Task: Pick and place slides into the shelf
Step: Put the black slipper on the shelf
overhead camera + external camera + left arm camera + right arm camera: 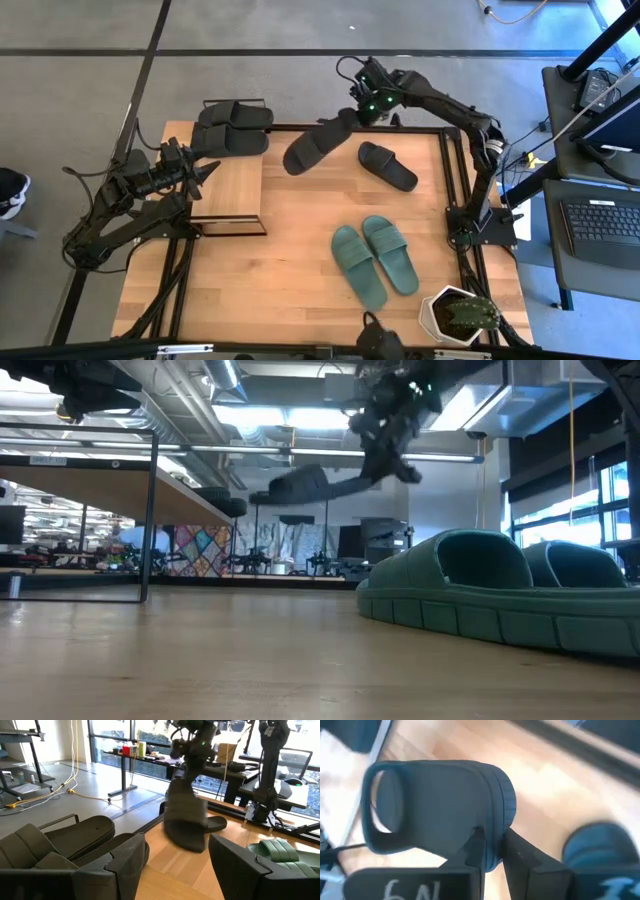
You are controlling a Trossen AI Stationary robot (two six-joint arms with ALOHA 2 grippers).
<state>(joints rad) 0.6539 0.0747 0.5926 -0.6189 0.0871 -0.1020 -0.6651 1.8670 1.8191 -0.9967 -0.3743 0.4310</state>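
A teal-green pair of slides [375,258] lies toward the table's near edge. One black slide [388,165] rests near the far right corner. The right gripper [352,113], clamped on a lifted black slide [318,142], hangs beside the shelf [232,180]. The left gripper [205,170], fingers spread, hovers over the shelf, with two black slides [233,128] at its far end.

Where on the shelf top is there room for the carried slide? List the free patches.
Shelf top: bare from the black pair at its far end to the near edge. Left gripper crowds its left side. Right gripper holds the slide aloft.
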